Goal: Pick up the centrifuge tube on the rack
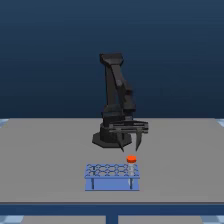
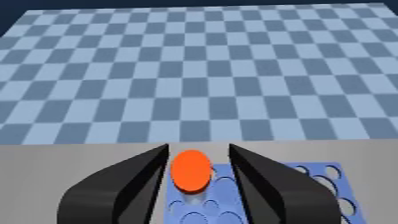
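the flat grey worktop (image 1: 45,150) carries only the small light-blue rectangular rack (image 1: 112,176) with round holes; nothing blocks it. the slim pale centrifuge tube with its round orange-red cap (image 1: 131,159) stands in the rack's corner hole, at 5 o'clock just below the black end effector (image 1: 129,148), whose released fingers (image 2: 124,186) straddle the cap without touching.

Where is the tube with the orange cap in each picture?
Exterior view: the centrifuge tube stands at the rack's corner on the exterior view's right, its orange cap just below the open gripper.
Wrist view: the orange cap of the centrifuge tube shows between the two dark fingers, over the rack.
Shared landmark: the light-blue rack with round holes appears in both views.
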Available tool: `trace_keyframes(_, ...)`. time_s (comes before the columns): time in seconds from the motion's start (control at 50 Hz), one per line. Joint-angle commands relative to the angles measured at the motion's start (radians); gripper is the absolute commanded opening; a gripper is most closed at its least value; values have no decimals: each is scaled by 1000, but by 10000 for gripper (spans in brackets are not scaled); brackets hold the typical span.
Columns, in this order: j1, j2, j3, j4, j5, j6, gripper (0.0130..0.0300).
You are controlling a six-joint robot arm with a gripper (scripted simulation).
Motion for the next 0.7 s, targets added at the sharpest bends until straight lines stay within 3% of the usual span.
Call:
trace_keyframes(0.02,7,15,-18,42,0,-54,300)
trace_keyframes(0.36,14,47,-50,105,0,-113,300)
trace_keyframes(0.7,15,53,-48,81,-2,-89,300)
